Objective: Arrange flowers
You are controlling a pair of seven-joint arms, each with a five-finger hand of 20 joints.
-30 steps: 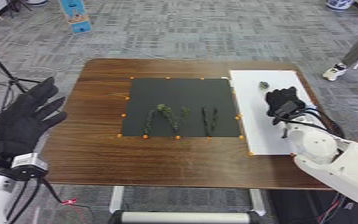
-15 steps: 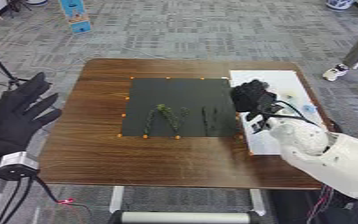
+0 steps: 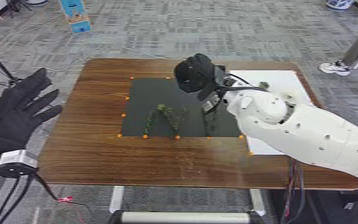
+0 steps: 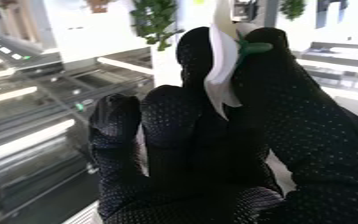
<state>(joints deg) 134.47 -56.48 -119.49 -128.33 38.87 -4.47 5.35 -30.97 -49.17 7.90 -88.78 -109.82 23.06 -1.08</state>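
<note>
My right hand [image 3: 194, 74] is above the back part of the black mat [image 3: 149, 90]. In the right wrist view, that hand [image 4: 286, 95] pinches a white-petalled flower [image 4: 220, 62] with a green base between a fingertip and the thumb. Leafy green sprigs [image 3: 165, 113] lie on the mat, left of some thin dark stems [image 3: 206, 120] that the right arm partly covers. My left hand [image 3: 17, 117] stays left of the table with its fingers straight and spread.
On the right of the table, a white sheet [image 3: 262, 147] bears a small grey-green piece [image 3: 263, 85] and a pale piece [image 3: 288, 95]. My right forearm crosses this sheet. Small orange markers line the mat's edge. Brown wood [image 3: 95, 150] surrounds the mat.
My right hand has swung from over the white sheet leftward and back to above the mat. My left hand has shifted slightly outward. The sprigs have stayed put.
</note>
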